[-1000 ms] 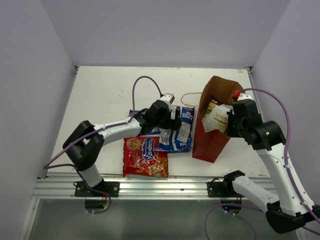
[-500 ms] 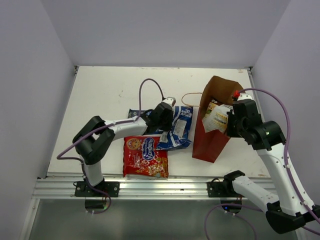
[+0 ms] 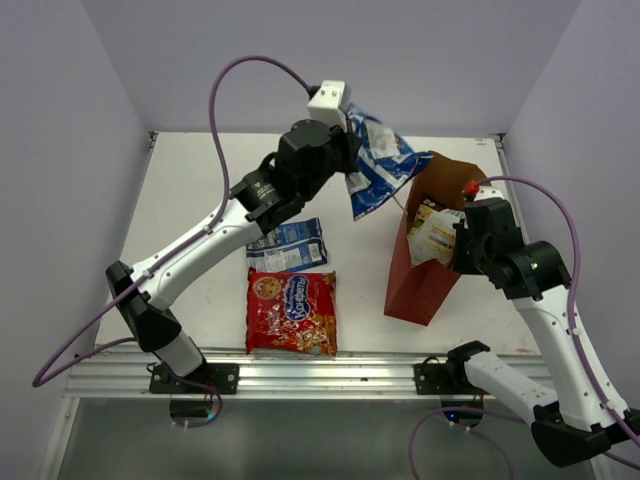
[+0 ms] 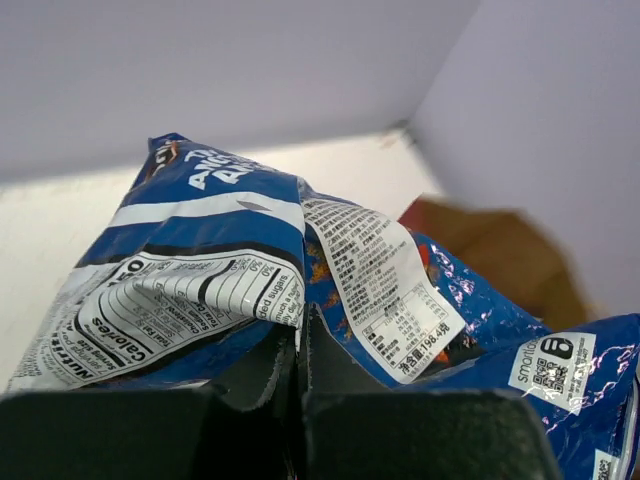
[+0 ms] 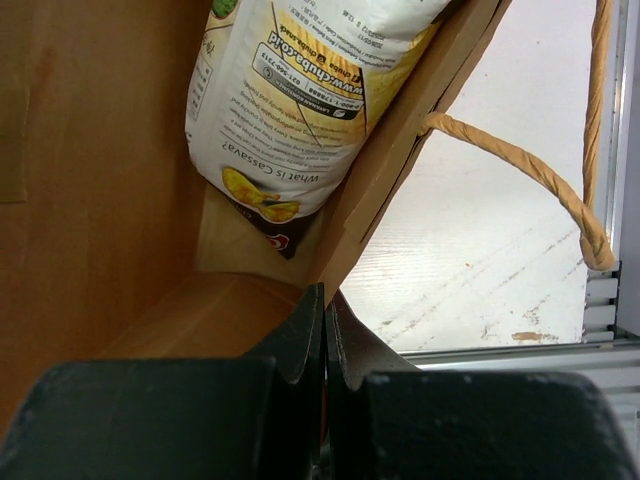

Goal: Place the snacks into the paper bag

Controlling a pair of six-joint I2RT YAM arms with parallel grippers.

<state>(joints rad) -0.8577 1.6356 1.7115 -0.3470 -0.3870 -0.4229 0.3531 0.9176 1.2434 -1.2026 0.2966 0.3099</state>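
My left gripper (image 3: pixel 352 168) is raised high over the table, shut on the edge of a blue-and-white pack (image 3: pixel 382 165) that dangles just left of and above the paper bag's mouth. In the left wrist view, the gripper (image 4: pixel 300 322) pinches the crinkled pack (image 4: pixel 220 250), with the paper bag (image 4: pixel 490 240) beyond. The reddish-brown paper bag (image 3: pixel 418 275) stands upright with a white-and-brown chip bag (image 3: pixel 432 235) inside. My right gripper (image 3: pixel 462 245) is shut on the bag's right rim; in its wrist view the gripper (image 5: pixel 325 300) clamps the bag wall (image 5: pixel 100 150) below the chip bag (image 5: pixel 300 90).
A second blue-and-white pack (image 3: pixel 290 243) and the red cookie pack (image 3: pixel 291 312) lie flat on the table in front of the left arm. A twine handle (image 5: pixel 520 165) hangs outside the bag. A metal rail (image 3: pixel 320 375) borders the near edge; walls enclose three sides.
My left gripper shut on the blue-and-white pack on the table, then lifted it up and back toward the bag's mouth. The right arm and bag stayed put.
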